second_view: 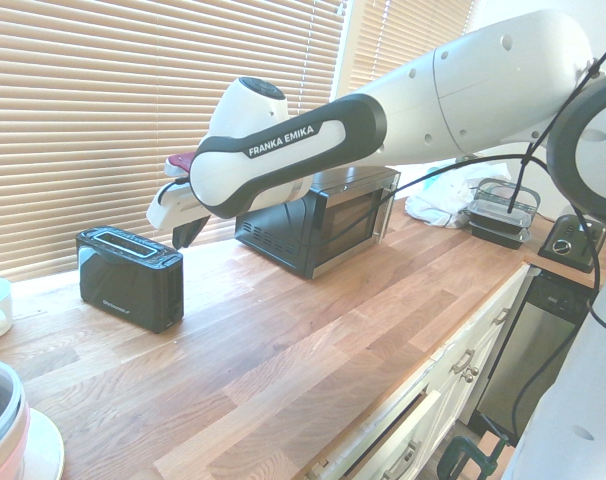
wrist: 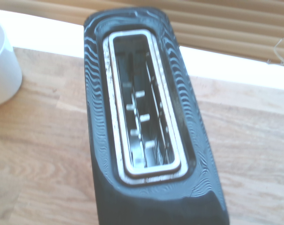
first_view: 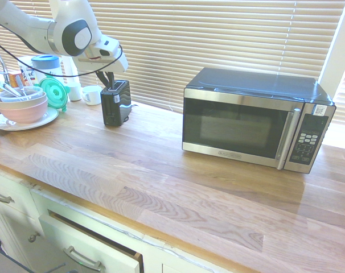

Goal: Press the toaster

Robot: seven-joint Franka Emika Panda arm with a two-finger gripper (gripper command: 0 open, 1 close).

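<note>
toaster (second_view: 131,280) | short end beside blinds (second_view: 133,120) | open countertop (second_view: 273,340) toward microwave (second_view: 318,220)

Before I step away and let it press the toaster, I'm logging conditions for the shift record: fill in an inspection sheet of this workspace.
Surface: wooden counter, no spills seen
Job's things: black toaster, upright; its slot shows no bread
Clutter: pink bowl with utensils on a white plate; two white cups left of the toaster; microwave along the counter
End effector: fingers close together, near the toaster's top; nothing seen between them
Cables: black cable along the arm, a loop hanging; the toaster's cord, only a short piece seen
Surroundings: blinds lowered behind; a drawer below stands partly open
</note>
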